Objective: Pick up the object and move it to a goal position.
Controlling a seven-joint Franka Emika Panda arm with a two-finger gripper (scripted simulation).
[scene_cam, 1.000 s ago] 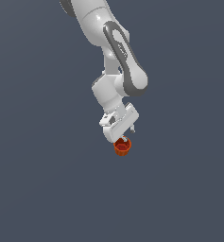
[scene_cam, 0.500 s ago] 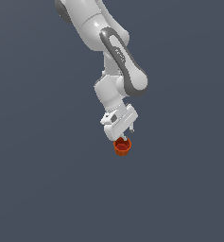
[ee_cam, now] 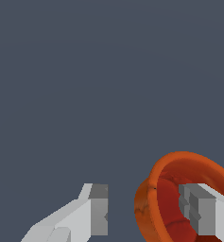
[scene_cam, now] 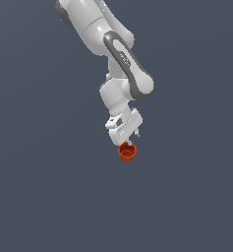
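The object is a small orange-red pot (scene_cam: 127,152) with ribbed sides and a round rim, standing directly under the white gripper (scene_cam: 130,143) in the exterior view. In the wrist view the pot (ee_cam: 153,189) sits off to one side of the gripper (ee_cam: 149,211). One finger (ee_cam: 198,212) reaches inside the rim. The other finger (ee_cam: 98,208) is outside the pot, with a visible gap between it and the wall. The jaws straddle one side wall of the pot and are open.
A plain dark grey surface (scene_cam: 49,197) fills both views. The white arm (scene_cam: 120,64) comes down from the top of the exterior view. Nothing else shows.
The upper arm links have shifted slightly toward the exterior view's left. The gripper has sunk a touch over the pot, which has stayed in place.
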